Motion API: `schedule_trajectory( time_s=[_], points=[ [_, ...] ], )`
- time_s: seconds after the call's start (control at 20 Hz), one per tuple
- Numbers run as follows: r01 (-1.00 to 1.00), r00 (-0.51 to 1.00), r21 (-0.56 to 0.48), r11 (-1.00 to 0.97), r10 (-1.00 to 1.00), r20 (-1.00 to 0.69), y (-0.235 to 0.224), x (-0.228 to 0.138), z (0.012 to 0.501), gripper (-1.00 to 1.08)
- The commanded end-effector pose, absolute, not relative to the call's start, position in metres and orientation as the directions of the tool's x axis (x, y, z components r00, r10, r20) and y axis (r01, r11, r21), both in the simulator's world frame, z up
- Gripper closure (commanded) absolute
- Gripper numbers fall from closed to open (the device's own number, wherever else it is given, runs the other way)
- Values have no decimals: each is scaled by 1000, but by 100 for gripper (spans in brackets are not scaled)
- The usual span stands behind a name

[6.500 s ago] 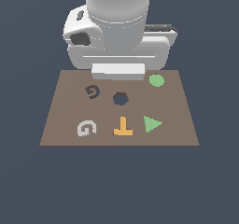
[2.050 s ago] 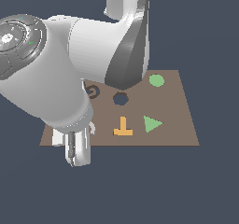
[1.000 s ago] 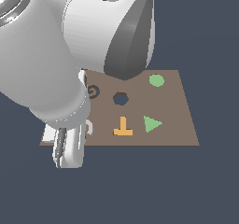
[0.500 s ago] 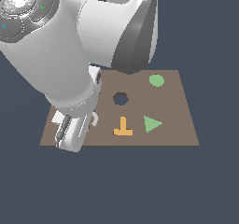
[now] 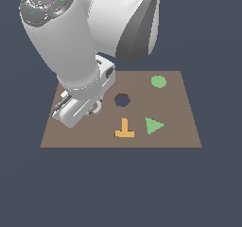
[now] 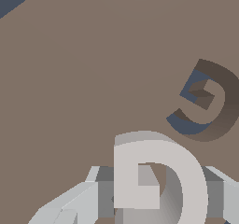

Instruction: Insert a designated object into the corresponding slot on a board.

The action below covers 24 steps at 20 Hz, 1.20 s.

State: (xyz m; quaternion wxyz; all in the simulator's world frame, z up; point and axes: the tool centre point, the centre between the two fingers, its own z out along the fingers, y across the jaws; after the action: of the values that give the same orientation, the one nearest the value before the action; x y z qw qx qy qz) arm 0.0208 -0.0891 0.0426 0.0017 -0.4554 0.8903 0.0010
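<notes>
**Spiral in the tool, above the board**

The grey spiral piece (image 6: 156, 181) sits clamped between the tool's (image 6: 154, 197) fingers (image 6: 70, 204), raised over the brown board (image 6: 93, 69). The dark spiral slot (image 6: 207, 101) lies just ahead of it, apart. Orange T (image 5: 124, 129) and green triangle (image 5: 153, 125) lie farther off.

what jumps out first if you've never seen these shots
The bulky white arm fills the exterior view's left, hiding that side of the brown board. In the wrist view the grey spiral piece sits between the gripper fingers, lifted above the board, with the dark spiral slot close by. The orange T and green triangle lie untouched.
</notes>
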Motion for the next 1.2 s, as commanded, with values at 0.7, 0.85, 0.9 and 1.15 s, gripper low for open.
schedule_trajectory(
  time_s=[0.7, 0.85, 0.9, 1.15],
  points=[
    [-455, -890, 0, 890, -455, 0, -98, -40, 40, 108],
    [-431, -902, 0, 902, -431, 0, -99, -44, 40, 108],
    [-426, -905, 0, 905, -426, 0, -99, -44, 40, 108],
    [-427, -904, 0, 904, -427, 0, -99, -44, 38, 108]
  ],
)
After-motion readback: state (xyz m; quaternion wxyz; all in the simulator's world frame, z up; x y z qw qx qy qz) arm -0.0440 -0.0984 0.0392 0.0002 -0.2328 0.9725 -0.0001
